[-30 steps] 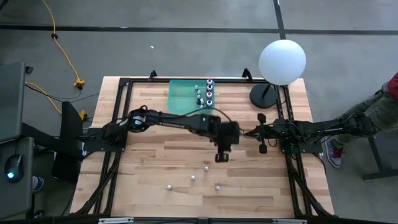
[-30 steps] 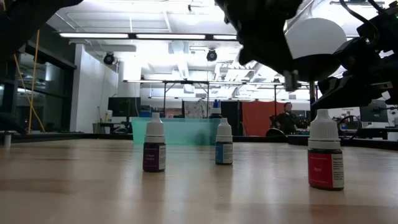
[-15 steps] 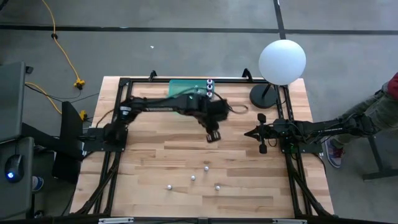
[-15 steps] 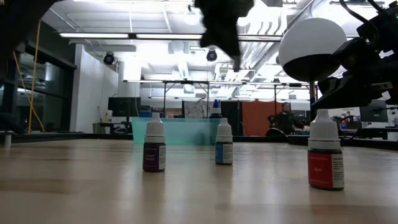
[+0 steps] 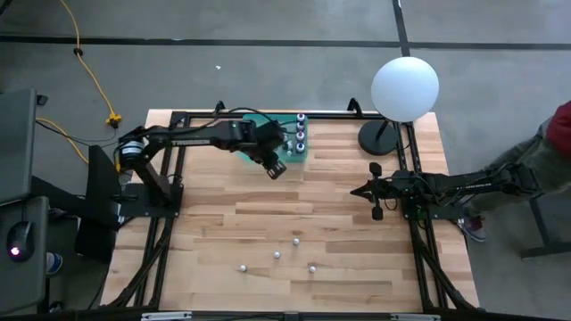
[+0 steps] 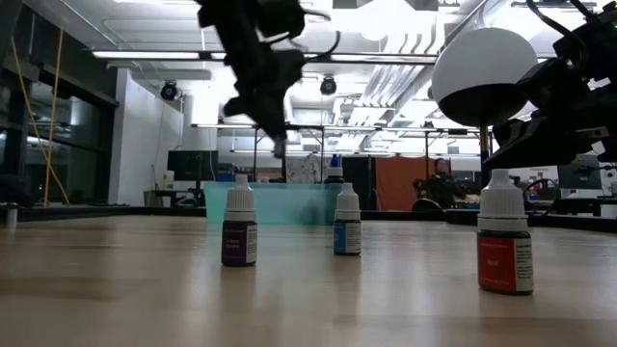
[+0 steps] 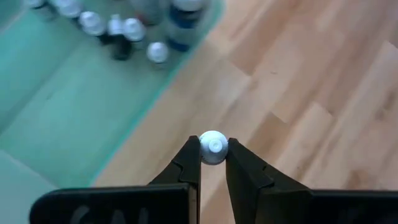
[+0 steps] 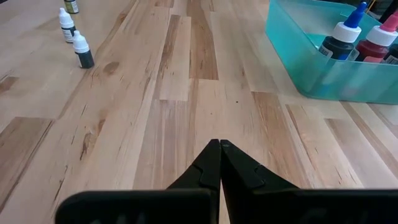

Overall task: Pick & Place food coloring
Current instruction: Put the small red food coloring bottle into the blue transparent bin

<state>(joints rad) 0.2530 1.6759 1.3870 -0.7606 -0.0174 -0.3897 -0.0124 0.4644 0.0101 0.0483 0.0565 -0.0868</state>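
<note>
My left gripper (image 5: 275,168) hangs above the wood just at the near edge of the teal tray (image 5: 264,141), shut on a small food coloring bottle. Only that bottle's white cap (image 7: 213,147) shows. Several bottles stand upright in the tray's right end (image 5: 298,134). Several more (image 5: 296,240) stand on their bases on the table toward its near edge, and three of them show close up in the low view (image 6: 347,226). My right gripper (image 8: 219,147) rests shut, with nothing in it, low at the table's right side (image 5: 375,192). My left gripper pinches the bottle's round white cap (image 7: 213,144) between its two fingertips, one on each side. The fingers come from above, slanting down. The bottle's body lies hidden under the cap. It is lifted clear of the table.
A big white globe lamp (image 5: 404,87) on a dark round foot (image 5: 378,138) stands at the far right corner. A black frame rail (image 5: 268,114) runs along the table's far edge behind the tray. Bare wood lies between the tray and the near bottles.
My left gripper has carried the bottle from over the table's middle toward the far edge and leftward, to the tray's near edge. Its wrist has rolled on the way, and it has stayed shut. The bottles on the table have not moved.
</note>
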